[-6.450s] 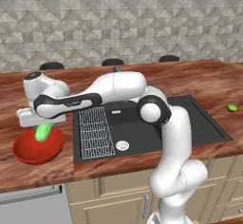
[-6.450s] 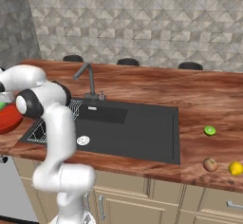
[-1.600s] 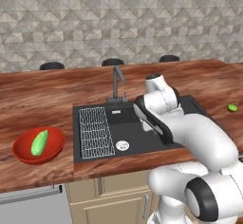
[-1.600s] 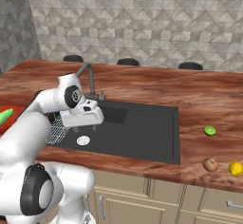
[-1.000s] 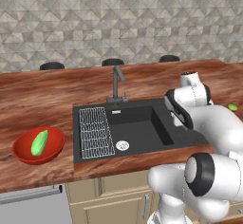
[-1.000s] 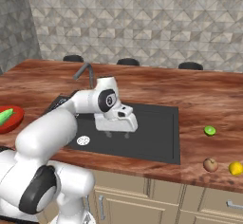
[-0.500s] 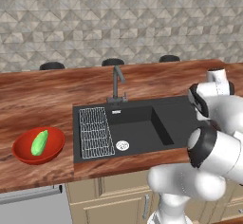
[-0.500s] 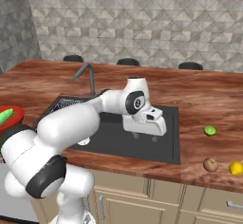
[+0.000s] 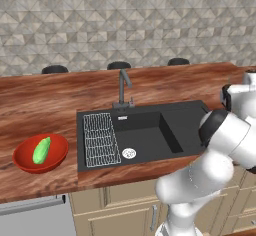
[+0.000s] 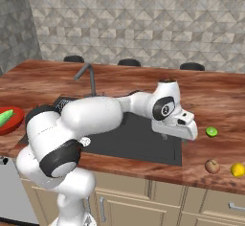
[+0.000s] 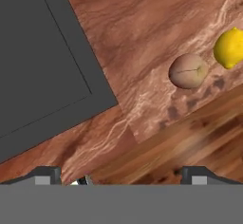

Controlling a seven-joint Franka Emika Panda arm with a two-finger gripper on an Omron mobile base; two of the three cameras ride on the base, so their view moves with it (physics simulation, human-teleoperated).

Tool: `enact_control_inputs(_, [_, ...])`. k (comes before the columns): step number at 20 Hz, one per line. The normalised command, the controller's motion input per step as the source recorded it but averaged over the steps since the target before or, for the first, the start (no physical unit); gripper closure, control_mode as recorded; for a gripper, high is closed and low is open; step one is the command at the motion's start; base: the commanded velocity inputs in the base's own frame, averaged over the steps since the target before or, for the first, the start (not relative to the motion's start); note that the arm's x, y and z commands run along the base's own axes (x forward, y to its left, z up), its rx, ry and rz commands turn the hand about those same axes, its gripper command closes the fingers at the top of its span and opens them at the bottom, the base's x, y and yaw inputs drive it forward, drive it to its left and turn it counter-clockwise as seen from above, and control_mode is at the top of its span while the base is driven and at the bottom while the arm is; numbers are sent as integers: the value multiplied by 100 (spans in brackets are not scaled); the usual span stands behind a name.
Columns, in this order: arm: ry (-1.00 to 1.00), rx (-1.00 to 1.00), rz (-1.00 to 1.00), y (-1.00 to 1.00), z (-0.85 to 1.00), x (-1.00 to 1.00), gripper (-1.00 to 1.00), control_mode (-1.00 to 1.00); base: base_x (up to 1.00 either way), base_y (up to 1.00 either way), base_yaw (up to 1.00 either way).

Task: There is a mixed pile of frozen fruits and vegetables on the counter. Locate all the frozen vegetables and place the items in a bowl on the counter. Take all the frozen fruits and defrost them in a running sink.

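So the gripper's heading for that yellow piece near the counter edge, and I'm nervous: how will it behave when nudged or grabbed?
The yellow piece looks roundish and smooth, so it would probably roll if nudged, perhaps off the counter edge nearby. It appears rigid, so the open gripper could likely pinch it firmly.

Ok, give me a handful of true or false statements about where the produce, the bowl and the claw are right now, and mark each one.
1. The cucumber-like piece lies in the red bowl. True.
2. The claw is shut on the lime-like ball. False: its jaws stand open and empty, and the ball sits apart on the counter.
3. The reddish-brown piece is in the sink. False: it rests on the counter beside the yellow piece.
4. The yellow piece is near the counter's front edge. True.
5. The faucet stands behind the sink. True.
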Motion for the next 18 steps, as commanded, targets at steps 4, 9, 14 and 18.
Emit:
enact_control_inputs(4, [-10, 3, -7, -96, 2, 4, -100, -100, 0, 0, 0])
enact_control_inputs(9, [-13, 4, -6, -94, -6, 0, -100, -100, 0, 0, 0])
enact_control_inputs(14, [-12, 1, -4, -100, 0, -2, -100, -100, 0, 0, 0])
enact_control_inputs(18, [-1, 2, -5, -95, 1, -2, -100, -100, 0, 0, 0])
